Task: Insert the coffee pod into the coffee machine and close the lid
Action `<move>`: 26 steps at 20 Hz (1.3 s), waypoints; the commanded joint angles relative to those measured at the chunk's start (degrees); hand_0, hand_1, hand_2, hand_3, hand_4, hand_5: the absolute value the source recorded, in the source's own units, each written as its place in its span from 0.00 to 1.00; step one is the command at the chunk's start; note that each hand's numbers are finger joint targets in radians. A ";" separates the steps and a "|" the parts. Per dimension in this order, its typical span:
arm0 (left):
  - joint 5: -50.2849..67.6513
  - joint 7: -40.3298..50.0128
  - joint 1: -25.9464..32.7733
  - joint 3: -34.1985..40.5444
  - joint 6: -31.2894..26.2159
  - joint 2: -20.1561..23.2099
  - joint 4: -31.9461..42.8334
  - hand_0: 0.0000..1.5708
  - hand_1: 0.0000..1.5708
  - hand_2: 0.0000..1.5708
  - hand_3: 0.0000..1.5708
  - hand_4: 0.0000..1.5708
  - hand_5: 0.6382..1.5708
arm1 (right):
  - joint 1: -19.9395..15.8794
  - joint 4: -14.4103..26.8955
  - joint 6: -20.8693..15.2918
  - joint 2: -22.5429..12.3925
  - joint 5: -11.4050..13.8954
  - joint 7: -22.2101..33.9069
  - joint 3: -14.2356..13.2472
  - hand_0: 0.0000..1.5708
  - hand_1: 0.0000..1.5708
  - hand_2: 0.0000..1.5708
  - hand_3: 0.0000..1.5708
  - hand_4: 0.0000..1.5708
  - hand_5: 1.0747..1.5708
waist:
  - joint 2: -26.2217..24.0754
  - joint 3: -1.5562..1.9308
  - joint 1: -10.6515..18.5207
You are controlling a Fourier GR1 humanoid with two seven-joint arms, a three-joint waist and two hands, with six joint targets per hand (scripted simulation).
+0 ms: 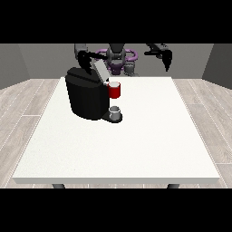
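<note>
the lid (100,69) stands open just beside the hand at the view's left (83,59); you cannot tell its fingers. the hand at the view's right (167,60) is well apart.

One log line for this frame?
lid: up | hand at view's left: by lid | hand at view's right: raised, idle | cup: under spout

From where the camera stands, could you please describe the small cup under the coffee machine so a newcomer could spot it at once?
Start at the big black coffee machine on the far left part of the white table. On its right side a red holder juts out, and directly below that, on the machine's dark base, stands the small grey cup. It is the only pale, low thing there, unlike the red part above.
</note>
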 commanded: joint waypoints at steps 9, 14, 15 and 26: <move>0.31 -0.02 0.46 -1.52 1.85 1.54 -1.99 0.00 0.00 0.00 0.00 0.00 1.00 | -6.37 6.05 -0.21 0.48 1.67 -2.70 -0.67 0.00 0.00 0.00 0.00 0.00 1.00 | 3.90 0.01 0.04; 2.54 -1.34 -1.25 1.06 1.94 3.45 0.53 0.00 0.00 0.00 0.00 0.00 1.00 | -7.66 5.88 -0.29 1.72 3.27 -2.71 1.14 0.00 0.00 0.00 0.00 0.00 1.00 | 4.35 0.00 -1.28; 1.72 1.16 0.06 -2.23 2.70 0.90 -3.70 0.00 0.00 0.00 0.00 0.00 1.00 | -7.06 8.62 -0.89 1.15 3.49 -4.83 -0.04 0.00 0.00 0.00 0.00 0.00 1.00 | 3.88 0.02 0.71; 1.71 1.65 -0.90 -0.93 4.09 2.90 0.62 0.00 0.00 0.00 0.00 0.12 1.00 | -12.08 6.65 -1.47 4.14 6.71 0.48 4.54 0.00 0.00 0.00 0.00 0.00 1.00 | 1.90 0.01 -0.25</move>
